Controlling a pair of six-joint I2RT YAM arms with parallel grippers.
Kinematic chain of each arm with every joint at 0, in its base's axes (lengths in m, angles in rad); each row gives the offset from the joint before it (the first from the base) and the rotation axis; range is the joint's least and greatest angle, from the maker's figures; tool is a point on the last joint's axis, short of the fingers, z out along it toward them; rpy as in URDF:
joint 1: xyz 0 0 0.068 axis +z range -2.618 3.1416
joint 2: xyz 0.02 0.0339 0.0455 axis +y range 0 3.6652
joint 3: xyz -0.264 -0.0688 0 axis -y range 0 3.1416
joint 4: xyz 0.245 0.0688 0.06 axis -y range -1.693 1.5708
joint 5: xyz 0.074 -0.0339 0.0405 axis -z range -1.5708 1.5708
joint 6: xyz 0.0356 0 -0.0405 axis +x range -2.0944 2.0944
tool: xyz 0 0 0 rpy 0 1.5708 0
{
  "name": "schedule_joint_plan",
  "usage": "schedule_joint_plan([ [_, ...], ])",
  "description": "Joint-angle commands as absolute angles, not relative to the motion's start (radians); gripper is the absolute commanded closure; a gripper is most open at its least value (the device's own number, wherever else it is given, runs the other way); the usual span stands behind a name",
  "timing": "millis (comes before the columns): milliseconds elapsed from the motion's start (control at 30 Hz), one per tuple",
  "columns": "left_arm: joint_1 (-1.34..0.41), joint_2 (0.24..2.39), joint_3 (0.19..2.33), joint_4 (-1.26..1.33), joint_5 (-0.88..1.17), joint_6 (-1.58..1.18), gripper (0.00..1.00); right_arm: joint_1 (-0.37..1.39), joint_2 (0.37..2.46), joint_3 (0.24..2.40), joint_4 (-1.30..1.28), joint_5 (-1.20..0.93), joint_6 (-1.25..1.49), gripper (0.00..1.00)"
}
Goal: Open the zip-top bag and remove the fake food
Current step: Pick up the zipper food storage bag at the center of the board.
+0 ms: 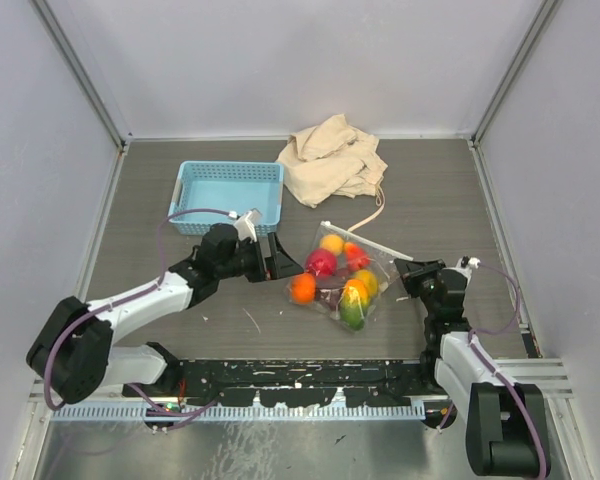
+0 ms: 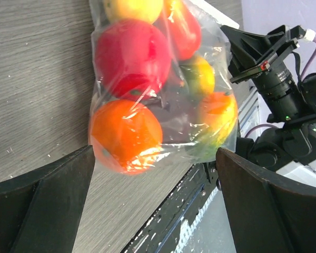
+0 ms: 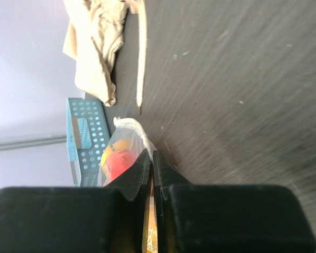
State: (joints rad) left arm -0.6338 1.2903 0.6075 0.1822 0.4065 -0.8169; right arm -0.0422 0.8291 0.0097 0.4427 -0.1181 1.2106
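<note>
The clear zip-top bag (image 1: 365, 241) lies at the table's middle with its white zip strip toward the far right. Inside it sits the fake food: an orange piece (image 1: 302, 288), two red ones, several yellow ones, a purple one and a yellow-green one (image 1: 354, 298). My left gripper (image 1: 282, 262) stands open just left of the bag; in the left wrist view its fingers (image 2: 52, 200) frame the bag's near end (image 2: 163, 100) without touching it. My right gripper (image 1: 402, 272) is at the bag's right edge. In the right wrist view it (image 3: 151, 154) is shut on the bag's thin plastic edge (image 3: 127, 132).
A light blue perforated basket (image 1: 228, 190) stands behind my left arm. A crumpled beige cloth bag (image 1: 332, 160) lies at the back, its drawstring (image 1: 370, 215) trailing toward the zip strip. The black rail (image 1: 300, 375) runs along the near edge; walls close in on both sides.
</note>
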Motion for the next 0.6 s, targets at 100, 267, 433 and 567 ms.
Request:
schedule_joint_plan([
  [100,-0.636,1.094,0.546,0.209,0.377,-0.771,0.00,-0.054,0.805,0.050,0.618,-0.242,1.017,0.97],
  [267,-0.636,0.919,0.505,0.170,0.326,-0.717,0.02,-0.055,0.837,0.142,0.739,-0.373,0.853,0.98],
  [433,-0.637,0.709,0.455,0.144,0.261,-0.643,0.02,-0.055,1.023,0.332,0.793,-0.659,0.748,0.98],
  [567,-0.635,0.572,0.424,0.123,0.220,-0.614,0.02,-0.054,1.171,0.428,0.915,-0.852,0.794,0.99],
])
